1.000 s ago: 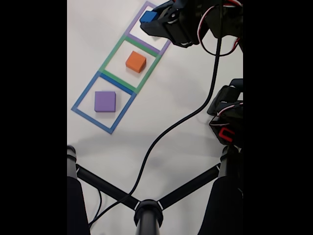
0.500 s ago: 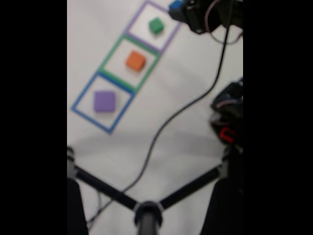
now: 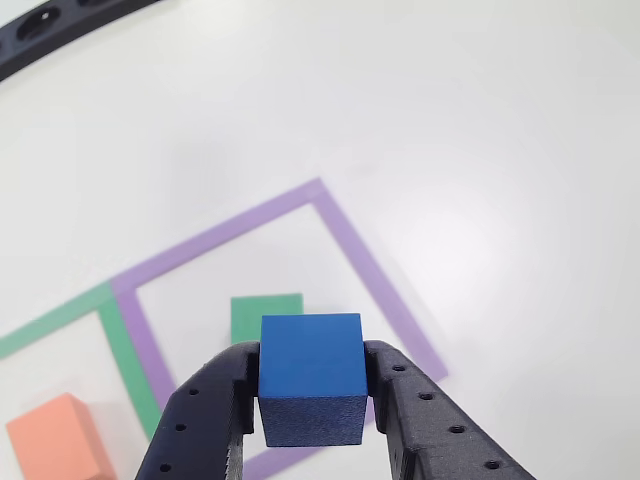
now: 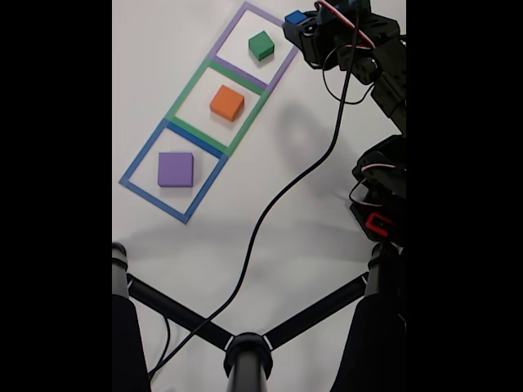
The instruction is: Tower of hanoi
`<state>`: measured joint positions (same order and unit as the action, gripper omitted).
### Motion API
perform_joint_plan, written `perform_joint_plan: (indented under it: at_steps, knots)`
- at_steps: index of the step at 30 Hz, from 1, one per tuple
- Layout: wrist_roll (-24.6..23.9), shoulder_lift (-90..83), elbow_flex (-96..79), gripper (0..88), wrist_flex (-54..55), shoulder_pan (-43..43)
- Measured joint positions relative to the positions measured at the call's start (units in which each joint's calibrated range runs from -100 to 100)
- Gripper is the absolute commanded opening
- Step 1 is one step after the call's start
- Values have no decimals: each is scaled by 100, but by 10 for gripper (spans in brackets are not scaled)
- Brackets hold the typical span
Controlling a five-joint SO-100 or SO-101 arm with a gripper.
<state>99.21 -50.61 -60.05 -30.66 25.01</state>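
Left to right in the fixed view: purple block (image 4: 176, 169) sits in the blue tape outline (image 4: 136, 165), salmon-orange block (image 4: 227, 103) in the green outline (image 4: 185, 86), green block (image 4: 261, 45) in the purple outline (image 4: 279, 67). A second ago the gripper (image 4: 296, 20) covered that purple square with the blue cube (image 4: 295, 16); now it's lifted clear to the right, green uncovered — blue came off green, so it looks mid-transfer. Jaws pinched on the cube's two sides (image 3: 311, 378), held above the table. Open room: bare white table right of the outlines; black cable (image 4: 288, 193) crosses there — watch it.
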Motion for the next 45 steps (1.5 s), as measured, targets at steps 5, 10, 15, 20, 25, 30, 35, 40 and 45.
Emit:
perform_joint_plan:
  at_steps: [5,10,15,20,25,30,35,40,45]
  knots:
    - [0,633,-661,20,1549,57]
    - [0,1477,-1131,19,3138,74]
    - [-20,2313,-1314,19,4454,74]
    - [0,3183,-1314,19,5514,74]
    - [0,4019,-1314,19,6308,74]
    - [0,4677,-1245,19,6974,74]
    - [0,5184,-1053,19,7384,57]
    - [0,5437,-879,19,7568,-33]
    - [0,5471,-836,19,7608,-115]
